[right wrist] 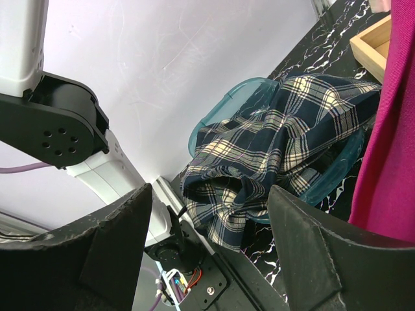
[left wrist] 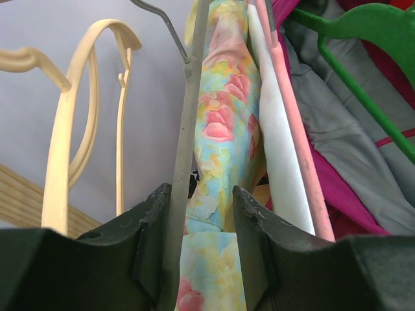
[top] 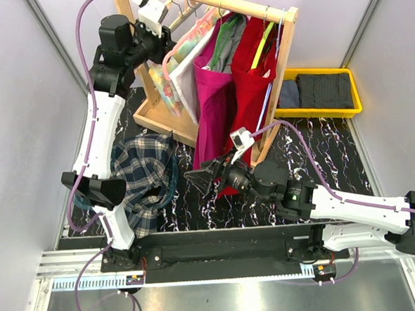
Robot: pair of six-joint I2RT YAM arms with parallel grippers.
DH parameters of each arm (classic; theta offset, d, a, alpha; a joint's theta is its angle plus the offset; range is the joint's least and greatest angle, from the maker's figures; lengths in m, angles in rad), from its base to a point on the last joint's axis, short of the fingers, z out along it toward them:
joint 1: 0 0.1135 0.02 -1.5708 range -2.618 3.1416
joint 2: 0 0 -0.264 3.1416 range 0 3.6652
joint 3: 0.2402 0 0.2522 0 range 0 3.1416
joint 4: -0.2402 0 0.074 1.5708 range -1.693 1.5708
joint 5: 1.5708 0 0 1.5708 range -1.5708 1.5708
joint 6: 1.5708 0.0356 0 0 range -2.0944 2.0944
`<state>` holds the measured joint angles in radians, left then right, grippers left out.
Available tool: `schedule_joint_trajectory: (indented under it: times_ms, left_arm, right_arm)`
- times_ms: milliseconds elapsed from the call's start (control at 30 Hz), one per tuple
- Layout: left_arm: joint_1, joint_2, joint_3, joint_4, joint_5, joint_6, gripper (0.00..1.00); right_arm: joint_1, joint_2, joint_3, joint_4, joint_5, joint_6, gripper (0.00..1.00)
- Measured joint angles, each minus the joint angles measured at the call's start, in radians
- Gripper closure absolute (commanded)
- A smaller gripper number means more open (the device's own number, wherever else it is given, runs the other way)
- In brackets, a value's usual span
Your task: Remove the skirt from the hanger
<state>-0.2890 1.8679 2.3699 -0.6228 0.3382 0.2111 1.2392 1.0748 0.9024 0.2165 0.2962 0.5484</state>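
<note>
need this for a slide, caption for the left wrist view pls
left gripper with jaws astride a grey hanger and floral skirt, cream hangers on one side, green hanger on the other

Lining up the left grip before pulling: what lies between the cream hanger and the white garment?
Left wrist view: the grey hanger and the floral skirt right beside it, both passing between the parted fingers of the left gripper.
</note>
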Motion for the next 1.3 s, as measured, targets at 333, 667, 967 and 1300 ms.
schedule_joint_trajectory:
  times_ms: [333,667,967,1300]
  left_arm:
    - [0.000,0.013,0.041,-0.035,0.010,0.009,1.00]
    - [-0.026,-0.030,-0.042,0.105,-0.208,0.028,1.00]
    - [-0.023,-0.037,0.038,0.200,-0.302,0.025,1.00]
    - [-0.023,-0.048,0.008,0.217,-0.286,0.058,1.00]
  right_arm:
    - [0.000,0.000,0.000,0.000,0.001,0.000,0.21]
    - [0.000,0.004,0.000,0.000,0.001,0.000,0.21]
    - [0.000,0.004,0.000,0.000,0.001,0.002,0.21]
    - [0.000,0.004,-0.006,0.003,0.002,0.008,0.21]
